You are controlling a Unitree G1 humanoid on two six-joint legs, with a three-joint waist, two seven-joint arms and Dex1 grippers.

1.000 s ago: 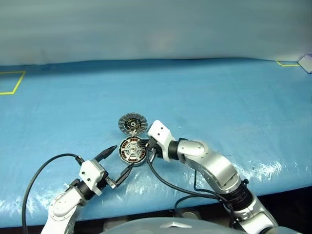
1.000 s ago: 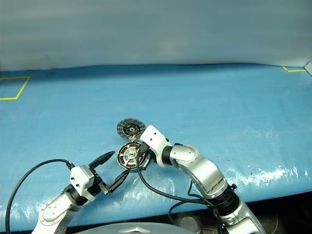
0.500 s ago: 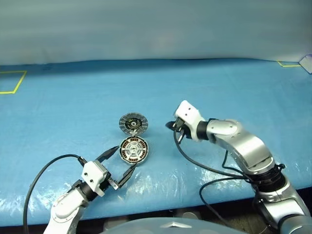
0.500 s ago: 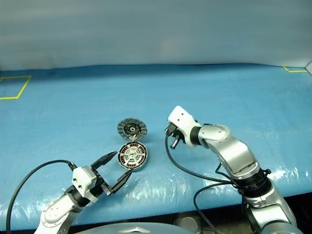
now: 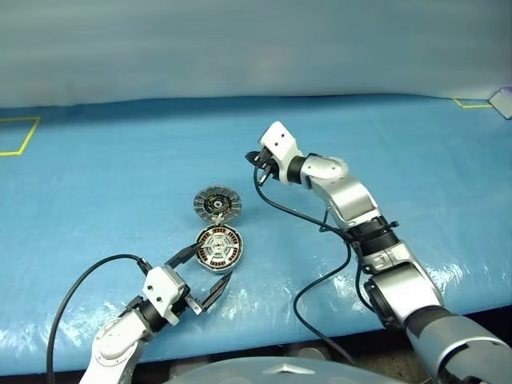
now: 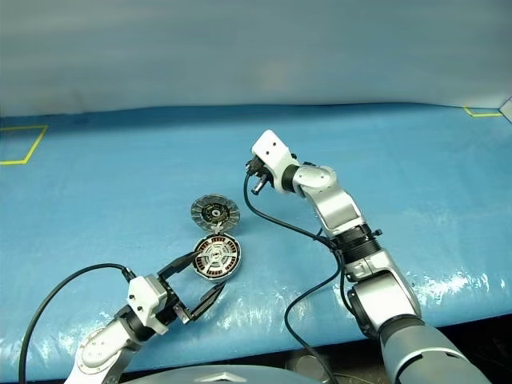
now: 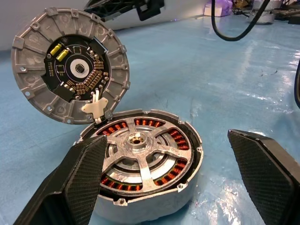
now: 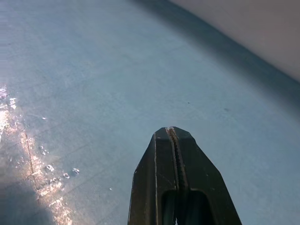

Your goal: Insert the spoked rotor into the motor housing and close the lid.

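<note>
A shallow round silver-grey motor housing (image 5: 219, 247) with copper-coloured windings is seen lying on a blue plastic-covered counter (image 5: 384, 160), near its front edge. A small flat spoked rotor (image 7: 143, 157) with silver hub and spokes is already seated inside the housing. The round grey lid (image 5: 218, 203), with silver radial ribs and a dark centre, is hinged to the housing's far edge and stands open, tilted back. The left pincer (image 5: 206, 274) is held wide apart just in front of the housing, one black finger at each side, gripping nothing. The right pincer (image 5: 262, 166) is pressed fully together, empty, and raised over bare counter beyond and to the right of the lid. The lid probably remains to be pushed down. Trouble could be caused if the closed right pincer struck the lid off-centre, so that the housing slid toward the front edge, or if the lid were caught on the rotor should it sit unevenly. Wide open room is offered behind and to both sides; only the front edge is close.
</note>
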